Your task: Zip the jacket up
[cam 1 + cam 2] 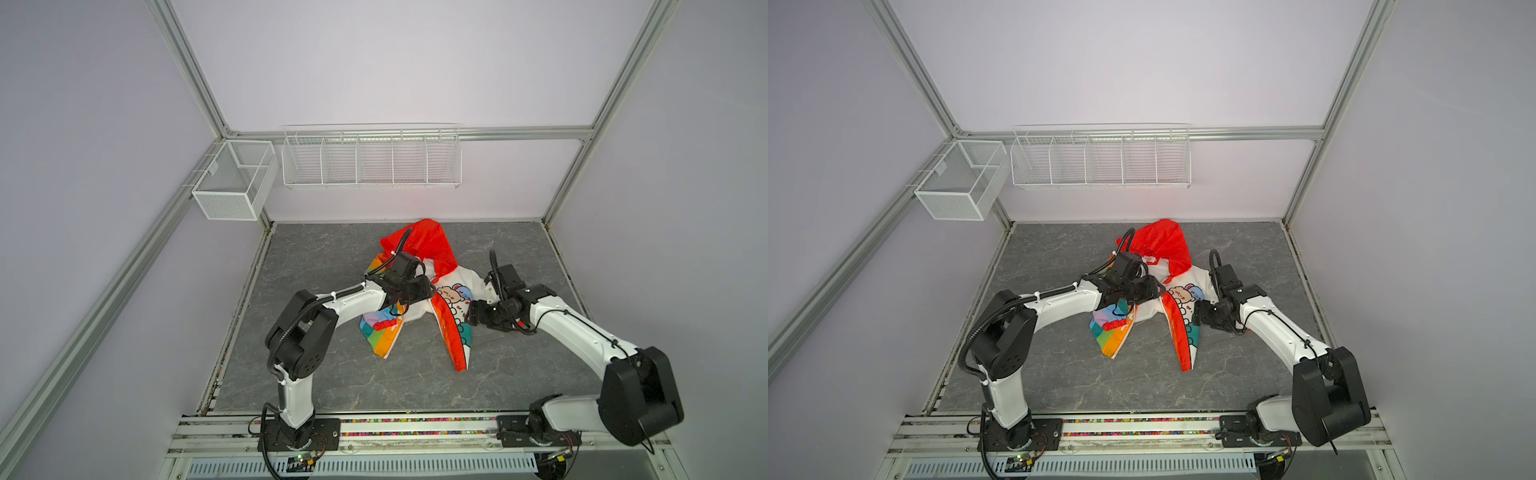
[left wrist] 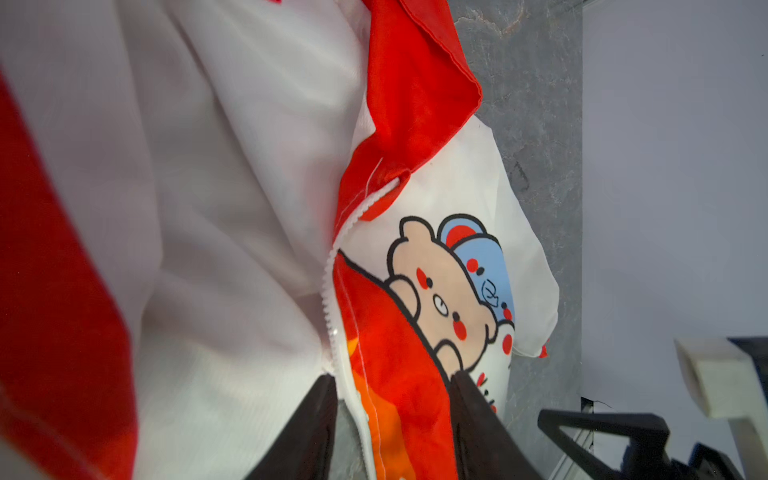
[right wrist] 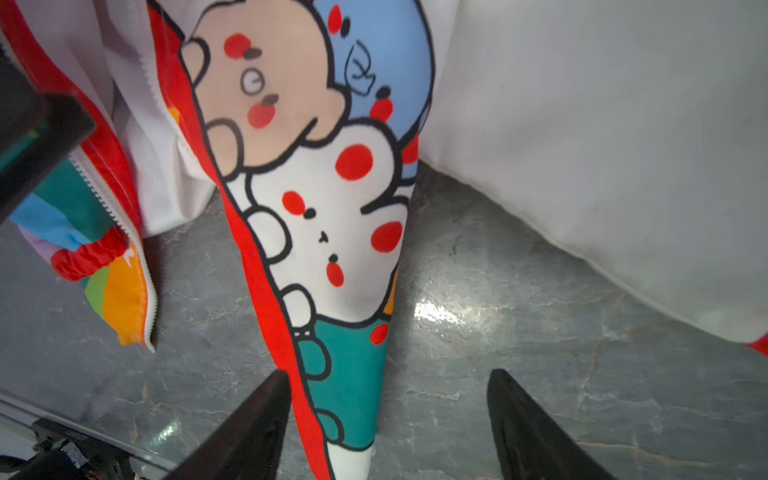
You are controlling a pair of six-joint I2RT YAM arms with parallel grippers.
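Observation:
The jacket (image 1: 453, 291) (image 1: 1183, 296) lies unzipped on the grey tabletop, with its red hood (image 1: 428, 241) toward the back wall. Its rainbow half (image 1: 382, 336) spreads left and its cartoon half (image 3: 332, 208) right, with a wide gap between them. My left gripper (image 1: 430, 289) (image 2: 392, 376) is open at the collar. The cartoon half's red front edge and white zipper (image 2: 328, 291) run between its fingers, and grey floor shows beside one finger. My right gripper (image 1: 467, 318) (image 3: 389, 371) is wide open low over the cartoon half's narrow lower tip, holding nothing.
A mesh basket (image 1: 235, 178) hangs on the left wall and a wire rack (image 1: 372, 160) on the back wall. Aluminium frame posts (image 1: 569, 178) border the table. The jacket's white sleeve (image 3: 602, 145) lies beside my right gripper. A red cuff (image 3: 89, 257) rests on the rainbow half.

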